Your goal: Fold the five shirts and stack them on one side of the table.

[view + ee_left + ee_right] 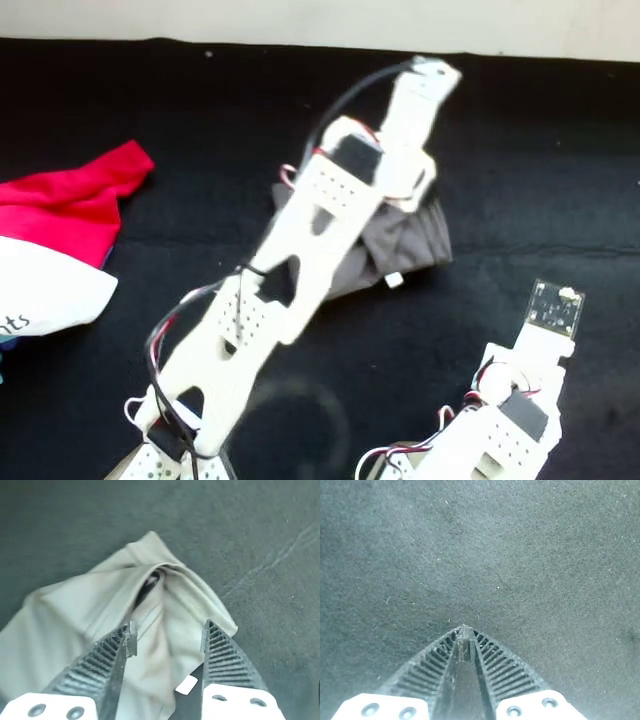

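Target now: grey shirt (415,240), crumpled near the middle of the black surface (520,130), well apart from the other shirts. Left arm (290,270) is stretched out across it. Left jaws apart, hanging right over the bunched cloth, one tip either side of a raised fold by the collar opening. Judging by that, the pose is set for a pinch on that ridge so the shirt can be pulled flat before folding. Small white label (187,685) pokes out at the cloth edge close by the jaws.

Right arm (510,420) sits back at the near edge. Right jaws together, holding nothing, over bare surface, likely parked to keep out of the left arm's way.

Red shirt (80,195) and white shirt (40,280) lie touching at the left side; which overlaps which, cannot tell. Probably the stack spot. Grey one not folded, not stacked yet.
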Available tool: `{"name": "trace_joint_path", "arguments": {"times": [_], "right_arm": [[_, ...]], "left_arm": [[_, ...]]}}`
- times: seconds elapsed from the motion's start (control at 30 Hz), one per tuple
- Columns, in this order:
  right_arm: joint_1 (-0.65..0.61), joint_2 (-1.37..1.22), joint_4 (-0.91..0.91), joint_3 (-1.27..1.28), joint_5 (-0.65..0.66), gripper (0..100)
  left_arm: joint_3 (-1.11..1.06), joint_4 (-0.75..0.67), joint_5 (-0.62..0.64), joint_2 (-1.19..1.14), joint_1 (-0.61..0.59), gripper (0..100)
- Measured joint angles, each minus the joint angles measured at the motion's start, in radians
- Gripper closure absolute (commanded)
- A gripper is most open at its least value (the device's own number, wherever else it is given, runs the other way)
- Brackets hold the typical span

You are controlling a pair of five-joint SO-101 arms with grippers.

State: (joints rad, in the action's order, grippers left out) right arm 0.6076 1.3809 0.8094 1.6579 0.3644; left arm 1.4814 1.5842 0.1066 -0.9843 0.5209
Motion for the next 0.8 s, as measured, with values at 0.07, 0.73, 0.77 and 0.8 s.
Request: {"name": "trace_joint_path", "arguments": {"times": [0.07, 0.73, 0.77, 0.8], "right_arm": [[0.000, 0.000, 0.000, 0.000, 0.000, 99.2], [0.000, 0.000, 0.000, 0.000, 0.000, 99.2], [0.000, 0.000, 0.000, 0.000, 0.000, 99.2], [0.000, 0.000, 0.000, 0.000, 0.000, 99.2]], "left_arm": [[0.054, 0.064, -0.002, 0.000, -0.021, 92], [0.075, -0.095, -0.002, -0.285, -0.094, 99], [0.083, -0.137, -0.002, -0.301, -0.092, 99], [0.086, -0.181, -0.002, -0.316, -0.092, 99]]}}
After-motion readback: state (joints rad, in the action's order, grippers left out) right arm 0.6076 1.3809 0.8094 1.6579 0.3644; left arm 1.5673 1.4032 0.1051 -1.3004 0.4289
